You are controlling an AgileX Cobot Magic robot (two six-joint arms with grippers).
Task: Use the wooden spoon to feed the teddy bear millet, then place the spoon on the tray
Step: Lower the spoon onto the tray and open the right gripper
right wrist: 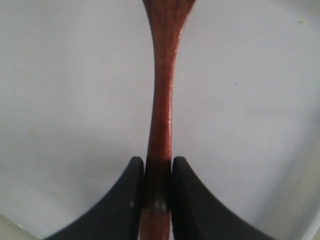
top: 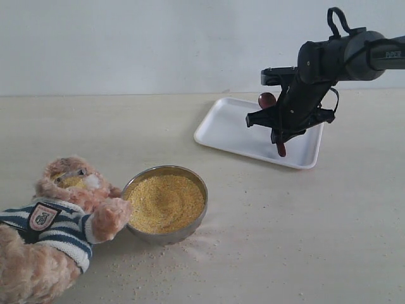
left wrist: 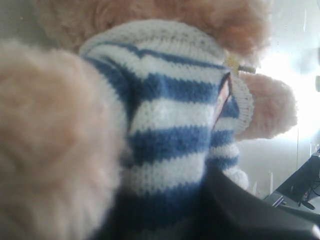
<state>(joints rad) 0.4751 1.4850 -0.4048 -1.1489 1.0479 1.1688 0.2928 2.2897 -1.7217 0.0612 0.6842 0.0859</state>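
Exterior view: a teddy bear (top: 54, 221) lies at 8 o'clock on the worktop (top: 304, 240), one paw touching a steel bowl (top: 166, 237) of millet (top: 166, 202). At 2 o'clock, the right end effector (top: 280, 134) holds a wooden spoon (top: 267, 100) over a white tray (top: 221, 130).

Left wrist view: the bear's striped shirt fills the frame. The left end effector (left wrist: 235, 210) is only partly visible, so its grip cannot be told.

Right wrist view: the fingers (right wrist: 125, 200) are clamped on the spoon's handle.

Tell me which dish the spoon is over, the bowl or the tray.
The white rectangular tray: the right gripper holds the spoon over it. The round steel bowl beside the teddy bear holds only yellow grain.
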